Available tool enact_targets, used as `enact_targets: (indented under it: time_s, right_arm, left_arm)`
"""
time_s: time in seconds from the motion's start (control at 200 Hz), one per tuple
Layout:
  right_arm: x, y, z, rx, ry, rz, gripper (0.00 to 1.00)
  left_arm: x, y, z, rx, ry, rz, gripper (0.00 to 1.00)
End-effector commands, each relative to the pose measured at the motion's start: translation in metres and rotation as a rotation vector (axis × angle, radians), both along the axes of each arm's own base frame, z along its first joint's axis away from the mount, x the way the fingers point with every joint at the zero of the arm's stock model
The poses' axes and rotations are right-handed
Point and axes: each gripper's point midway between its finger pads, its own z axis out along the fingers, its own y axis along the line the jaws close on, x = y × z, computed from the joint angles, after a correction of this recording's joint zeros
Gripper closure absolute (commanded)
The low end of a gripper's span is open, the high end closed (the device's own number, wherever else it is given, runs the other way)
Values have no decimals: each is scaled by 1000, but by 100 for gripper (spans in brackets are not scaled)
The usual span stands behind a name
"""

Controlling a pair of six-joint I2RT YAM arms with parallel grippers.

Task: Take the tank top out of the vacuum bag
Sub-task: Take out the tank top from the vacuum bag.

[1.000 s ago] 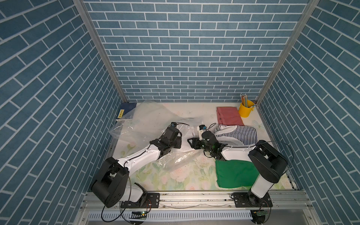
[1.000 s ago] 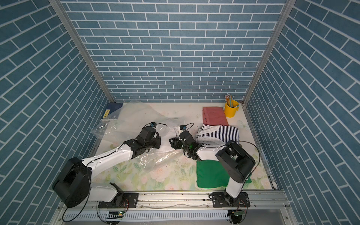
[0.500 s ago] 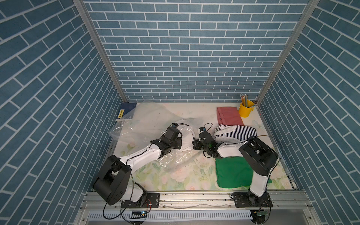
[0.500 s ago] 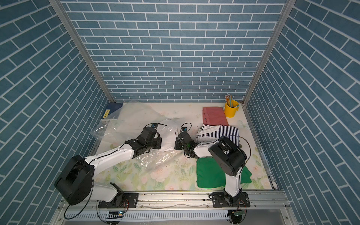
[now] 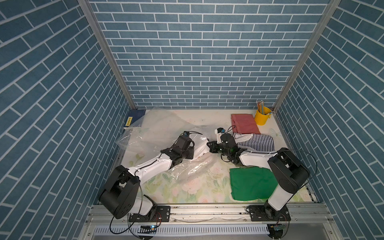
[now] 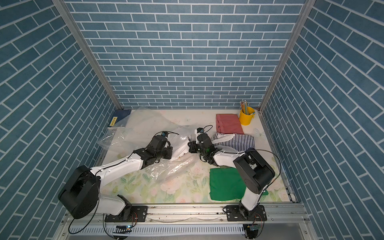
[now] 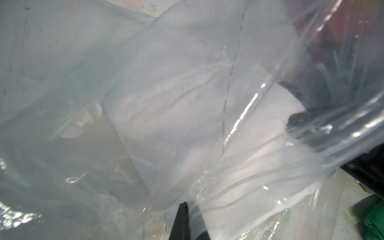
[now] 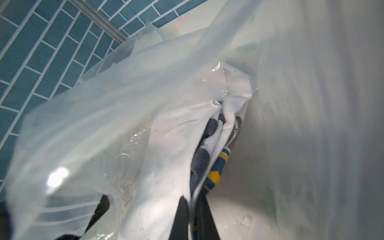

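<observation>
The clear vacuum bag (image 5: 166, 128) lies crumpled across the table's left half, its mouth facing right. The tank top (image 5: 200, 148), white with blue and yellow trim (image 8: 216, 172), sits in that mouth and shows in both top views (image 6: 179, 148). My left gripper (image 5: 192, 154) is raised over the table beside the tank top, shut on a fold of the plastic (image 7: 189, 204). At the bag's mouth my right gripper (image 5: 208, 145) is shut on the tank top's edge, which runs between its fingers (image 8: 192, 199). Plastic hangs over both wrist views.
A striped garment (image 5: 257, 141) lies just behind my right arm, with a folded red cloth (image 5: 244, 123) and a yellow pencil cup (image 5: 262, 117) at the back right. A folded green cloth (image 5: 251, 182) sits front right. A blue book (image 5: 134, 118) lies back left under the bag.
My right gripper has shifted slightly back at the bag's mouth and has shut on the tank top. The left arm has barely moved.
</observation>
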Motion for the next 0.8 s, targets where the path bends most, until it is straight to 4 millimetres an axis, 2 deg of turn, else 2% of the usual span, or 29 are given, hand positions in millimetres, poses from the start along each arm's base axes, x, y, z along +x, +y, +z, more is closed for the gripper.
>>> enact_targets:
  time_s: [0.0,0.135,0.18,0.32,0.425,0.515,0.57,0.63,0.68,0.695,0.795]
  right_arm:
    - [-6,-6,-25,-20,92,-27,95]
    - [-17,-14,-43,-52,151,-41,58]
    - [-21,-16,-47,-48,165,-42,49]
    - [-33,-8,-53,-47,175,-8,36]
    - [-44,6,-65,-87,197,57,34]
    - [-48,7,-81,-177,219,70,36]
    - [-48,5,-89,-247,221,71,44]
    - [-48,4,-93,-298,222,77,66]
    - [-44,-1,-91,-322,201,64,94]
    - [-44,-1,-90,-323,194,65,100]
    - [-38,4,-62,-291,108,92,100]
  left_arm:
    - [2,1,7,-2,-10,1,100]
    - [2,5,7,19,-14,11,100]
    - [2,5,8,18,-14,10,100]
    - [2,2,8,8,-12,2,100]
    - [3,2,10,5,-16,2,100]
    - [3,2,12,5,-21,4,100]
    - [3,3,12,6,-22,5,100]
    - [3,4,14,8,-28,8,100]
    - [3,6,14,13,-30,13,100]
    - [3,6,13,16,-30,14,100]
    - [4,8,15,22,-37,18,100]
